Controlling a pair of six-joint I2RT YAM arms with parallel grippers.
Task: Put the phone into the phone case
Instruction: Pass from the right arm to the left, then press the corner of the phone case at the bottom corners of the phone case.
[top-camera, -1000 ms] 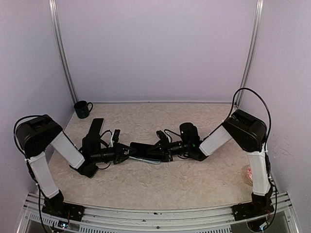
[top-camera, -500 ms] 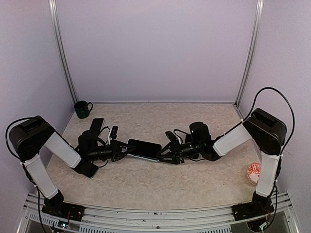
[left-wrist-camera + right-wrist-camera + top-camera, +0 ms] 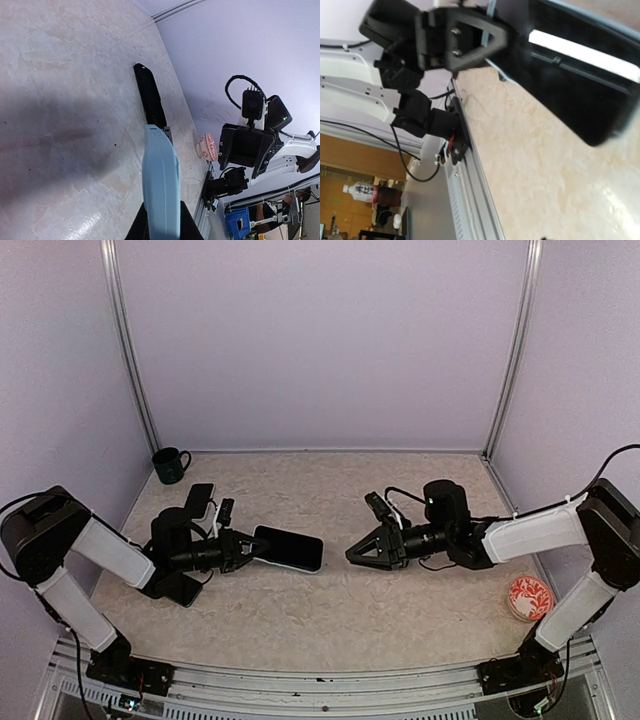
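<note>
the left gripper (image 3: 245, 551) is clamped narrow on the left end of the case (image 3: 161, 195), left of centre over the table (image 3: 300, 625). the phone (image 3: 290, 548) sits in it as a black slab with a pale rim along its near edge; whether it is pressed fully home cannot be told. the right gripper (image 3: 352, 555) hangs apart from the phone's other end, jaws spread and holding nothing. a dark mug (image 3: 170, 465) stands upright in the far left corner, its inside too dark to read. a small round dish (image 3: 528, 597) with a red pattern sits near the right edge by the right arm; whether the red is print or contents cannot be told. a second dark flat thing (image 3: 200, 496) lies behind the left arm. the top view gives the layout but little of the case's colour. the left wrist view shows the case edge-on as pale blue, pinched between the two fingers, with the phone's black edge running on beyond it and the right arm and dish far behind. the right wrist view alone shows the phone's glossy black face with a white reflection across it, and the left gripper's triangular finger closed at its end. its own fingers are out of frame.
</note>
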